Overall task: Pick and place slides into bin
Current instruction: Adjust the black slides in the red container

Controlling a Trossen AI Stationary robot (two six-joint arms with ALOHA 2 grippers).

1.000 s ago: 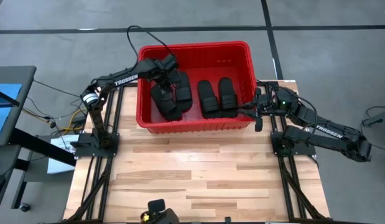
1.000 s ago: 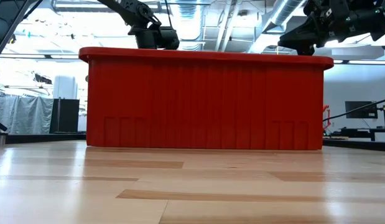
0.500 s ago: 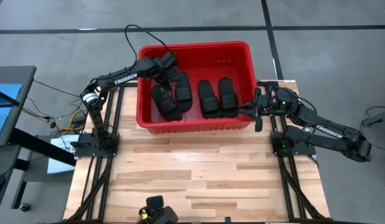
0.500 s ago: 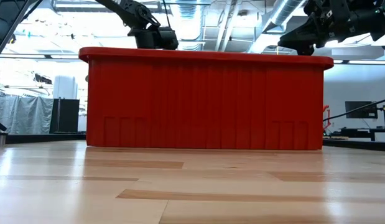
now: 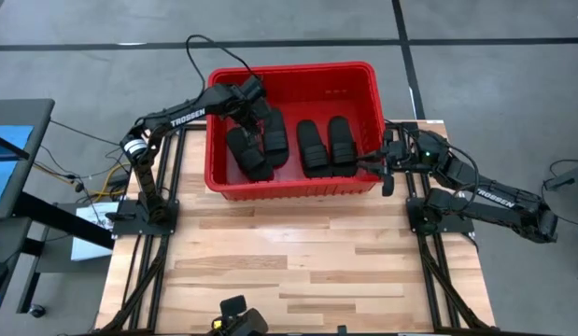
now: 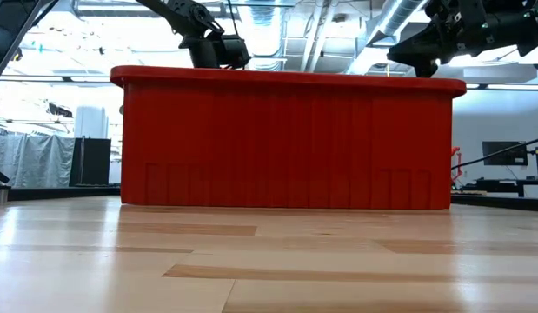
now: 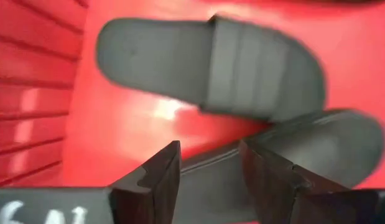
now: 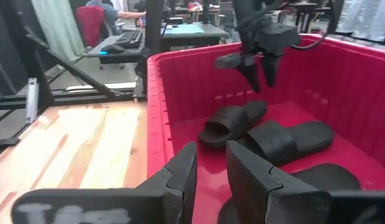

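With all four slides [image 5: 289,142] lying in the bin [image 5: 290,190], the open, empty left hand [image 5: 254,110] is best lifted straight out, the open right hand [image 5: 371,164] kept reaching over the rim.

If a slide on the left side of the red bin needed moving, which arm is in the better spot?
Left, probably. The left gripper hangs open inside the bin, right above the two left slides. The right gripper waits with its fingers reaching over the bin's right wall.

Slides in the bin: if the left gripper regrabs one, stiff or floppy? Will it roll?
The slides look like moulded foam, so probably light and slightly bendy. Flat soles suggest no rolling. In the red bin, one slide overlaps another, so lifting could drag its neighbour. The left gripper hovers open above them.
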